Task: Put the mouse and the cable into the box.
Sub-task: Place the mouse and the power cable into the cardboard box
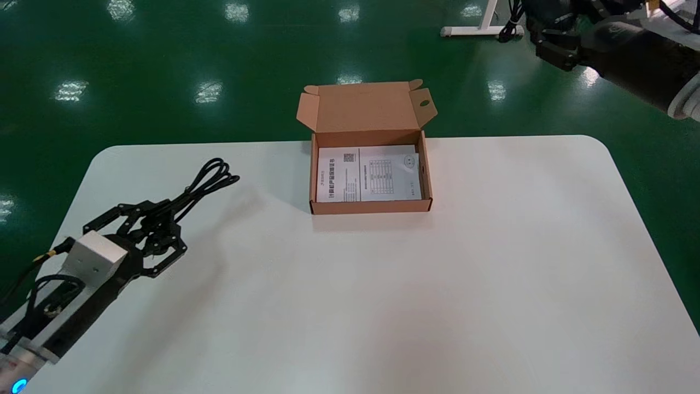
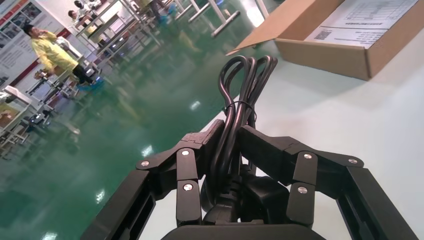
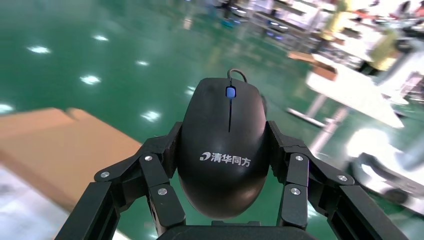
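the left tool [image 2: 232, 137] is clamped on the black cable [image 2: 245, 85], with a finger pressing on each side of the bundled strands close to the plug end. it sits low over the near left part of the white counter [image 1: 383, 306]. the cable's tied loops reach past the fingertips toward the box [image 1: 369, 206]; i cannot tell whether they touch the counter.

the right tool [image 3: 224, 134] grips the black mouse [image 3: 222, 170] by its two sides, with the blue wheel and cord end pointing away from the wrist. it is held high beyond the counter's far right corner, over the green floor [image 1: 164, 65].

the box stands open at the far middle edge of the counter, well apart from both tools. a printed paper sheet [image 1: 369, 175] lies flat inside and covers its bottom. its lid [image 1: 363, 106] leans outward past the counter's far edge with its side flaps spread, so the back of the box is not walled off, while its low left wall faces the cable. a white stand foot [image 1: 476, 30] rests on the floor near the right tool. a person [image 2: 50, 50] in yellow stands far off.
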`<control>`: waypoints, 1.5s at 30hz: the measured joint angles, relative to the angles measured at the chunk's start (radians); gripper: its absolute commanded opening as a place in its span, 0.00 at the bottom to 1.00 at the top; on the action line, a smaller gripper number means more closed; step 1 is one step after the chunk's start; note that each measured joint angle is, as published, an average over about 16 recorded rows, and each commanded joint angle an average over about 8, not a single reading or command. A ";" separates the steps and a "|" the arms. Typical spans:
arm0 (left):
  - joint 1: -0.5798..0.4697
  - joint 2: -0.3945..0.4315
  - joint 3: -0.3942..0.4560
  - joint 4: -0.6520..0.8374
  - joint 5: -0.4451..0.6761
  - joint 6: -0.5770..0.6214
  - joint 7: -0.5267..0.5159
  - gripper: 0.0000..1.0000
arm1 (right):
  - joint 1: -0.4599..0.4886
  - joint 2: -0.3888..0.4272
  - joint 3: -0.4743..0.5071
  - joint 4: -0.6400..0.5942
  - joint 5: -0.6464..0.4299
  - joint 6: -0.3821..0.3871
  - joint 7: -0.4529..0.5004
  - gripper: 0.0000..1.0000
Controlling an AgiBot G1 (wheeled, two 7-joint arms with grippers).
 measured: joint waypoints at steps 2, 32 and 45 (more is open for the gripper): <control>-0.030 0.018 0.009 0.010 0.008 -0.003 0.016 0.00 | -0.004 -0.002 -0.014 0.033 -0.010 -0.021 0.035 0.00; -0.218 0.193 0.031 0.155 -0.002 0.053 0.147 0.00 | -0.214 0.099 -0.175 0.674 -0.157 -0.069 0.536 0.00; -0.194 0.188 0.019 0.141 -0.009 0.058 0.149 0.00 | -0.214 -0.016 -0.231 0.546 -0.190 -0.094 0.454 0.00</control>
